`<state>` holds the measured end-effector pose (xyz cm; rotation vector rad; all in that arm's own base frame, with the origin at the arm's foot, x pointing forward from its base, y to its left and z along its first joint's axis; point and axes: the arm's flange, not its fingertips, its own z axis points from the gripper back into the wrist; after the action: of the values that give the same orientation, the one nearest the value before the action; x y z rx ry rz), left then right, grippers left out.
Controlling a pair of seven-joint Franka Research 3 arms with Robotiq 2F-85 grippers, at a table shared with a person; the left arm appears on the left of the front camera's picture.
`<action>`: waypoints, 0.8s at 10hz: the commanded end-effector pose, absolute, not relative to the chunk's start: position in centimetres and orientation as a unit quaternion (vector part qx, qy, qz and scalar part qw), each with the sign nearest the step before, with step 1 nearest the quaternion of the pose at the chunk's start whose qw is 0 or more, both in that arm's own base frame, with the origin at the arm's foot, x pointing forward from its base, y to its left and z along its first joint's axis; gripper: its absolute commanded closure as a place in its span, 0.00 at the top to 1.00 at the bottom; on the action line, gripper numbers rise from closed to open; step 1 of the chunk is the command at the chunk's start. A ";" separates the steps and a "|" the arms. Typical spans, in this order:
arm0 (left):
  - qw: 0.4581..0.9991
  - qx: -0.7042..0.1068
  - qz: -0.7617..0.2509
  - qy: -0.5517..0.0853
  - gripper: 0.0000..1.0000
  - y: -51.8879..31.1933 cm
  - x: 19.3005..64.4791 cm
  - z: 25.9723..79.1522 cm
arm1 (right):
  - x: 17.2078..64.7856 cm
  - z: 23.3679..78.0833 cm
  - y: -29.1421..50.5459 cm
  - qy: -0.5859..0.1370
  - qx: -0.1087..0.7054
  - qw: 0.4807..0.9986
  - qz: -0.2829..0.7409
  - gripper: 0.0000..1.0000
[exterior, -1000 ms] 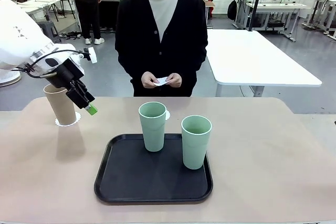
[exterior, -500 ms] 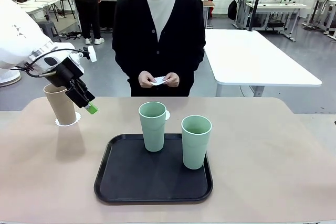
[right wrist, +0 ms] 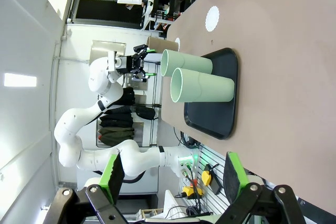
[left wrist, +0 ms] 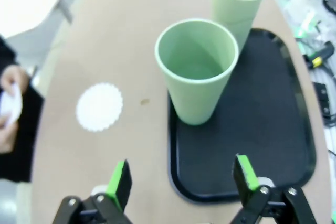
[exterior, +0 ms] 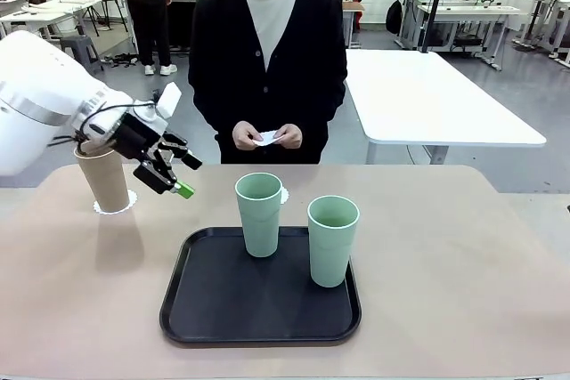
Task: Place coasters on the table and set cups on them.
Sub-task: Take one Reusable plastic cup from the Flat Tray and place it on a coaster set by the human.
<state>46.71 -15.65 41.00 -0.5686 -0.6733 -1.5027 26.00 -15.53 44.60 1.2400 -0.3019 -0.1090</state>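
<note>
You're looking at two mint-green cups (exterior: 259, 213), a black tray (exterior: 214, 309), a tan-brown cup (exterior: 105, 180), a white scalloped coaster (left wrist: 100, 106) and a beige surface (exterior: 463, 246).

I see my left gripper (exterior: 189, 176) has swung right, away from the tan cup (exterior: 107, 181), and rolled to face the tray (exterior: 258, 313); the person (exterior: 267, 51) has edged slightly left.
</note>
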 end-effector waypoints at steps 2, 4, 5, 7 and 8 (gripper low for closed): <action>0.591 -0.336 -0.644 -0.350 1.00 -16.4 47.6 37.9 | 26.2 44.7 -15.6 -0.151 0.588 0.793 -0.046 1.00; 0.589 -0.377 -0.615 -0.364 1.00 -16.8 47.9 37.2 | 26.2 44.7 -15.6 -0.151 0.588 0.793 -0.046 1.00; 0.601 -0.370 -0.608 -0.364 1.00 -16.5 47.5 37.5 | 26.2 44.7 -15.6 -0.151 0.588 0.793 -0.046 1.00; 0.595 -0.368 -0.619 -0.356 1.00 -16.8 47.4 37.2 | 26.2 44.7 -15.6 -0.151 0.588 0.793 -0.046 1.00; 0.595 -0.368 -0.619 -0.356 1.00 -16.8 47.4 37.2 | 26.2 44.7 -15.6 -0.151 0.588 0.793 -0.046 1.00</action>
<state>47.55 -16.40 37.55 -0.8443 -0.8259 -1.4153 26.00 -15.54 44.60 1.2400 -0.3022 -0.1094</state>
